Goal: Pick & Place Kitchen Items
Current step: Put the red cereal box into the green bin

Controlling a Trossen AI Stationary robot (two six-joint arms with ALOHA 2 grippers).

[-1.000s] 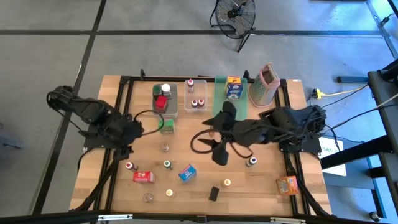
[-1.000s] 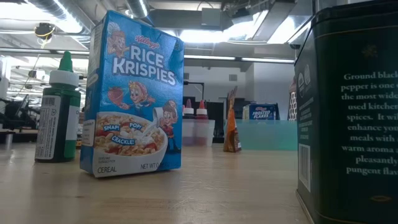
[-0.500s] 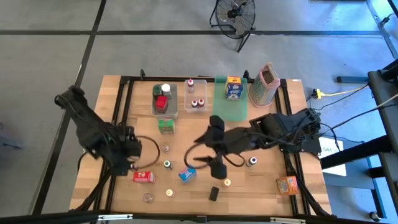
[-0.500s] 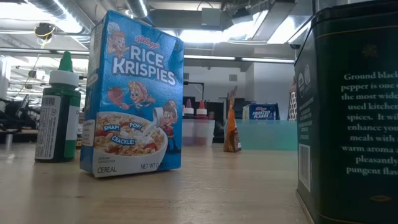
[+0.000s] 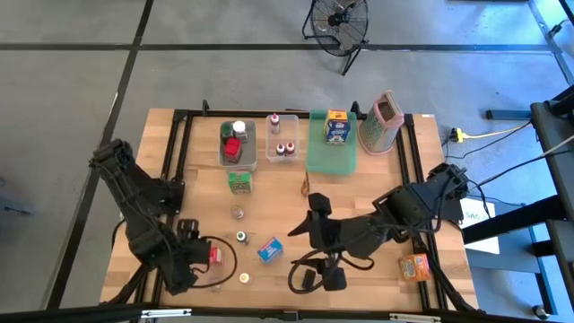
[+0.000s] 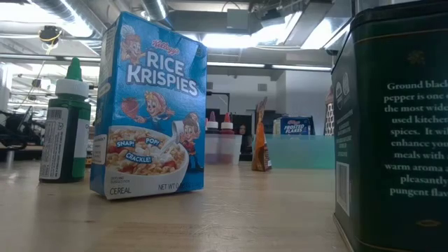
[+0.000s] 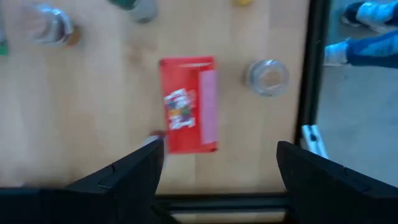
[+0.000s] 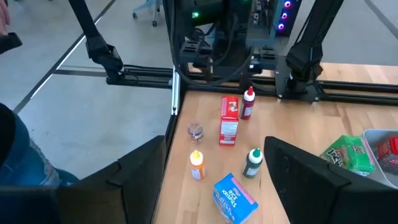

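The kitchen items lie scattered on the wooden table. A red box (image 7: 186, 104) lies flat near the table's left front, and my left gripper (image 7: 217, 168) hangs open above it, pointing down, its fingers wide to either side of the box's end; it shows in the high view too (image 5: 195, 255). My right gripper (image 8: 224, 177) is open and holds nothing. It hovers over the table's near middle (image 5: 303, 247), slanting down toward the left. A blue cereal box (image 5: 269, 249), a green-capped bottle (image 5: 241, 237) and a green box (image 5: 239, 181) stand nearby.
Two clear bins (image 5: 238, 144) with small bottles, a green tray (image 5: 332, 148) with a box and the grater (image 5: 386, 121) line the far edge. A clear jar (image 7: 267, 76) stands beside the red box. A black tin (image 5: 308, 279) and an orange box (image 5: 415, 266) sit near the front.
My left gripper has swung toward the table's near edge and come down, from beside the green box to above the red box. My right gripper has moved toward the near edge and turned, now over the near middle. No item has moved.
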